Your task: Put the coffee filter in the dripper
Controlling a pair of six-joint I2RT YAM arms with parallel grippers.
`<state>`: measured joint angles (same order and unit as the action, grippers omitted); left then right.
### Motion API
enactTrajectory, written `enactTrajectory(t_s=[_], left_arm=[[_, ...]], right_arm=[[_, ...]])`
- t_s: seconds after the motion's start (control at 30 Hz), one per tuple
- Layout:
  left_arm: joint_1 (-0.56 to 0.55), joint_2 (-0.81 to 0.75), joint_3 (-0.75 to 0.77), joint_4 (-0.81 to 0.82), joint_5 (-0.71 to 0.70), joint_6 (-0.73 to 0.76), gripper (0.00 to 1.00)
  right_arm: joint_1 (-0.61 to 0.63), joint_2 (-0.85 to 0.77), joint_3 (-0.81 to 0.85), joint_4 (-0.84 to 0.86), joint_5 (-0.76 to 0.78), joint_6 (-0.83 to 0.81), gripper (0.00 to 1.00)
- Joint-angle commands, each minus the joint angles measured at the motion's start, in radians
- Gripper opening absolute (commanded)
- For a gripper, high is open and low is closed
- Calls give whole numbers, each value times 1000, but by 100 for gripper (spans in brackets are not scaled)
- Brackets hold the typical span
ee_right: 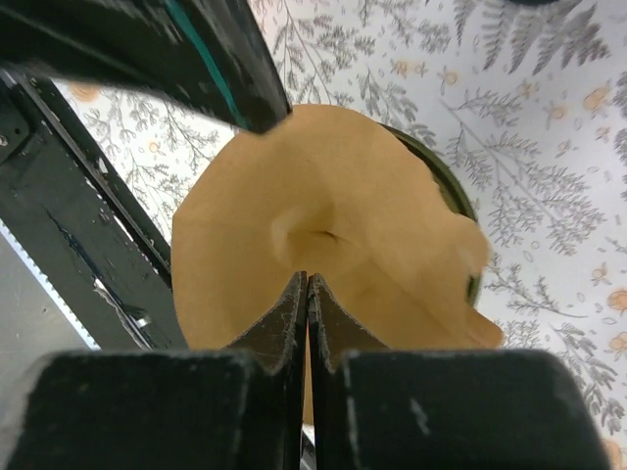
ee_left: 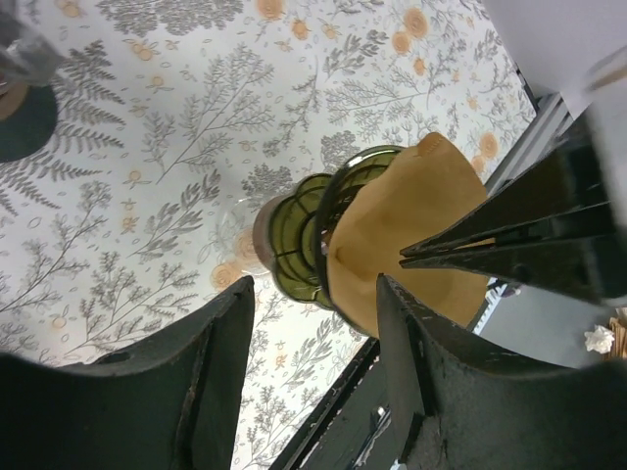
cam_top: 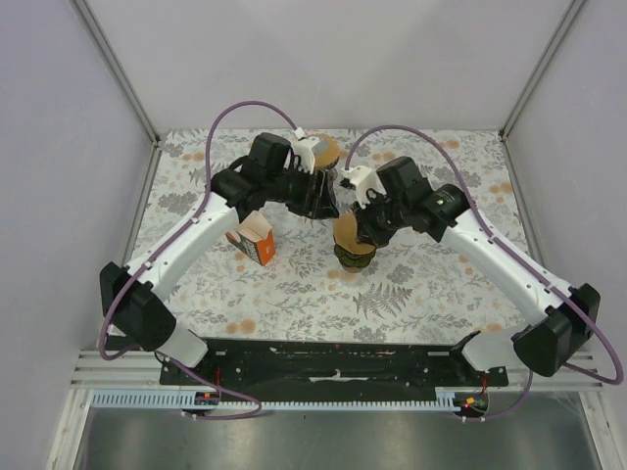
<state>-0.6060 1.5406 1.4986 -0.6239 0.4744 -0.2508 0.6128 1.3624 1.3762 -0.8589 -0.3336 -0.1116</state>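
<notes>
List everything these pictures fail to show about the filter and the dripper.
- Inside of the dripper: right wrist view, covered by the coffee filter.
- Whether the right claw pinches or only presses the filter: its shut tips hide the contact.
- Brown item at the back: top view, half under the left arm.
- Dark round thing: left wrist view, cut off by the edge, blurred.

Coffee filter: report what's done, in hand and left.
Done: the coffee filter lies opened over the mouth of the green dripper. In hand: the right gripper's shut tips are at the filter's middle; the left gripper is open. Left: release and check seating, which I cannot tell.
</notes>
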Motion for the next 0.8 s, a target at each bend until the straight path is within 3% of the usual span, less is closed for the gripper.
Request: enactTrajectory(t_s=[0.0, 0.13, 0.4, 0.77], left_arm=[[52, -62, -49, 42, 33, -25, 59], [95, -82, -95, 67, 64, -64, 58], [107, -93, -116, 82, 73, -76, 57], [106, -85, -146, 112, 115, -103, 56]], right_arm=[[48, 69, 61, -45, 99, 47, 5], [71, 144, 95, -91, 191, 66, 2], [93, 239, 138, -123, 215, 75, 0], [93, 213, 208, -150, 215, 61, 5]])
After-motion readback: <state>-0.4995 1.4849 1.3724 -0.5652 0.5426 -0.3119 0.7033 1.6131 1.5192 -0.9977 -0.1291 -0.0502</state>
